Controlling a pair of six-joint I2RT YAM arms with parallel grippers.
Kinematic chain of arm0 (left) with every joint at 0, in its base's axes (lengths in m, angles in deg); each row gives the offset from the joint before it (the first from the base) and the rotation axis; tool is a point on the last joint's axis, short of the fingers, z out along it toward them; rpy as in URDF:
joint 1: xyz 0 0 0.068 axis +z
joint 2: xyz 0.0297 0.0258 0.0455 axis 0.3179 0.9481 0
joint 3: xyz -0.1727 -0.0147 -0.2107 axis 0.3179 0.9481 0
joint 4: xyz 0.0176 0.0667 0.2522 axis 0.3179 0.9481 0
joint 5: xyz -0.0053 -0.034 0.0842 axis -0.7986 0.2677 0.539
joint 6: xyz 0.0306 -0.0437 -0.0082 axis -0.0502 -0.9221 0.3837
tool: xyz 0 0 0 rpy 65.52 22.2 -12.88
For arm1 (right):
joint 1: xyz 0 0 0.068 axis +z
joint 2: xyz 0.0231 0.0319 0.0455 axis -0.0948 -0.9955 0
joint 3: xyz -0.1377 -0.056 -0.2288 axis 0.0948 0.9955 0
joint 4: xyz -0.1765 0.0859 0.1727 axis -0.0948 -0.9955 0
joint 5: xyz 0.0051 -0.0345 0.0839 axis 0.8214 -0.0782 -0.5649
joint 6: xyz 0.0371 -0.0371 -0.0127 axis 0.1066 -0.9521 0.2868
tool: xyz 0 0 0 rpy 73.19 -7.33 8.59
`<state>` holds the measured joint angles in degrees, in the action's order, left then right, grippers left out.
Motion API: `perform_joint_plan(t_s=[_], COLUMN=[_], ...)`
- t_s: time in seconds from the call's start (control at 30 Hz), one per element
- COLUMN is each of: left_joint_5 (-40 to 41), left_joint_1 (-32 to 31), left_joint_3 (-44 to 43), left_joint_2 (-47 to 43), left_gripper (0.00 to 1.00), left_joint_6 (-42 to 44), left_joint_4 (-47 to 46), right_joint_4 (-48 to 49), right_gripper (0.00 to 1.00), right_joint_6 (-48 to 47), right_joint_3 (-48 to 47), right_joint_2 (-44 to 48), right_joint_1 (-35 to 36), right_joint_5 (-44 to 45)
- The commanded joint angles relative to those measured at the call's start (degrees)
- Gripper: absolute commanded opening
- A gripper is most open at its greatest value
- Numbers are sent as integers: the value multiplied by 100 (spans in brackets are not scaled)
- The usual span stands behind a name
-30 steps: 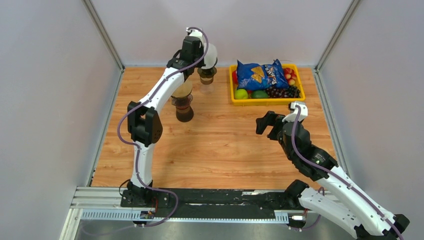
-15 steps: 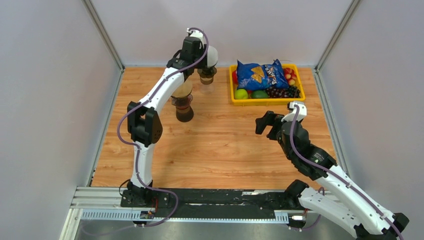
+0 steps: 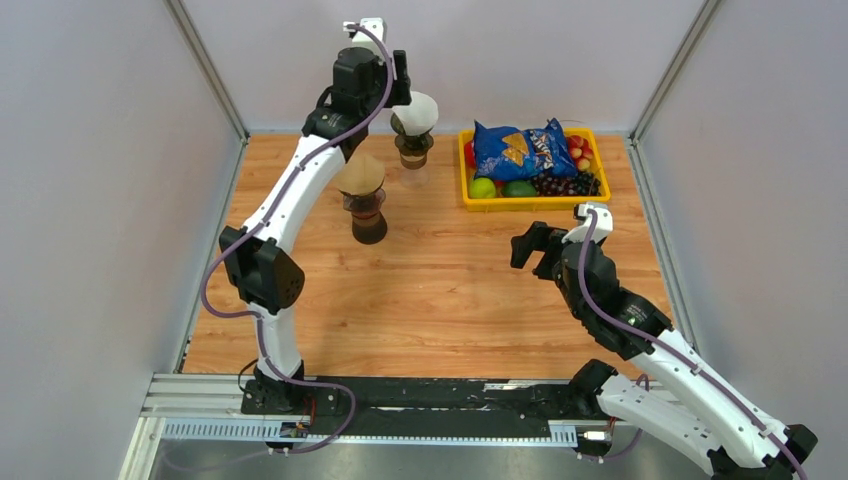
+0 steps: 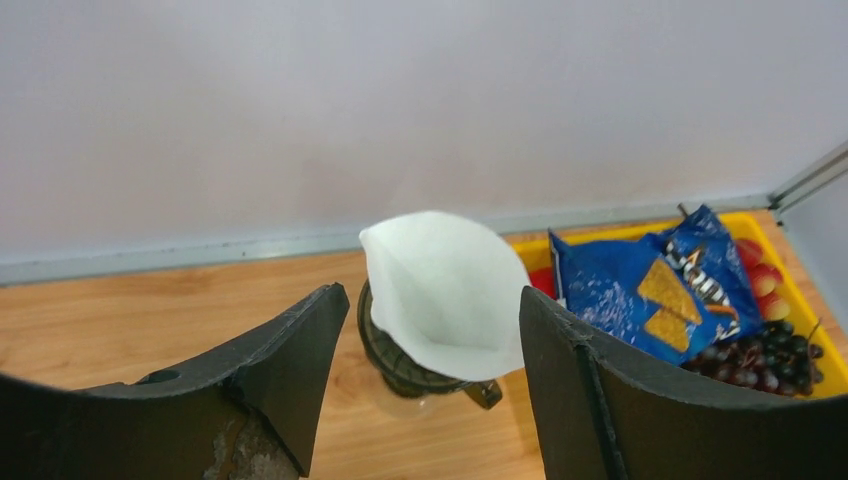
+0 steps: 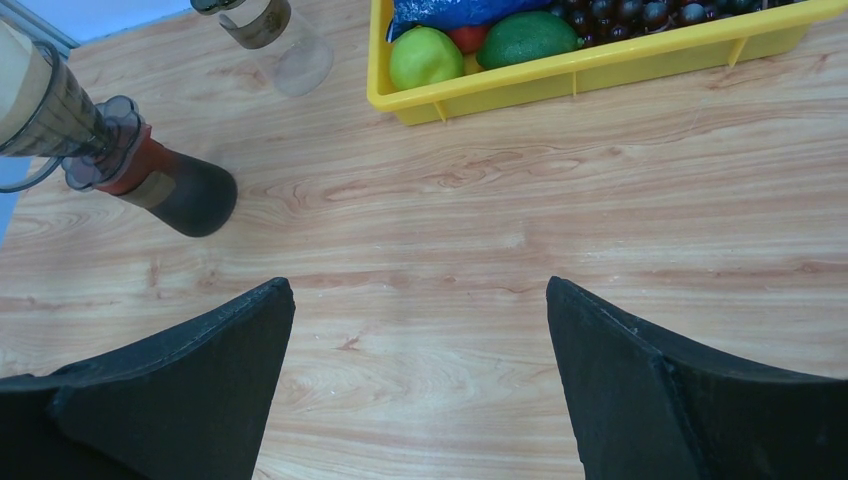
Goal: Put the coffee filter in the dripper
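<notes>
Filter [image 4: 440, 285] in dripper [image 4: 393, 362], rim proud; left gripper [image 4: 430, 300] spread, clear.

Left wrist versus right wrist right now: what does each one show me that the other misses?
Only the left wrist: the white paper filter seated in the dark ribbed dripper, plus the grey back wall.
Only the right wrist: the dark carafe carrying a second dripper, the green fruit and the yellow-green fruit.
Both: the yellow plastic tray, the blue chip bag, the dark grapes and the wooden table.
</notes>
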<state>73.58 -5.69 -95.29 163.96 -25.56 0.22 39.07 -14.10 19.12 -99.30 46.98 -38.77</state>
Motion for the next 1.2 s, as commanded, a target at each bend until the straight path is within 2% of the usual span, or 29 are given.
perform_joint_plan(t_s=[0.0, 0.3, 0.43, 1.17], left_joint_5=[-292, -379, -330, -1097], left_joint_1=[33, 32, 70, 280], left_joint_3=[17, -1053, -1150, -1026], left_joint_2=[-34, 1156, 1487, 1972], left_gripper=[72, 56, 49, 50], left_joint_6=[20, -91, -84, -134], left_joint_4=[-628, -511, -543, -518], right_joint_4=[214, 209, 187, 170], right_gripper=[100, 100, 100, 100], right_joint_6=[-51, -84, -104, -104], right_joint_3=[-78, -47, 4, 189], right_joint_2=[5, -8, 3, -52], right_joint_1=[-6, -6, -7, -6], right_joint_5=[118, 116, 139, 219])
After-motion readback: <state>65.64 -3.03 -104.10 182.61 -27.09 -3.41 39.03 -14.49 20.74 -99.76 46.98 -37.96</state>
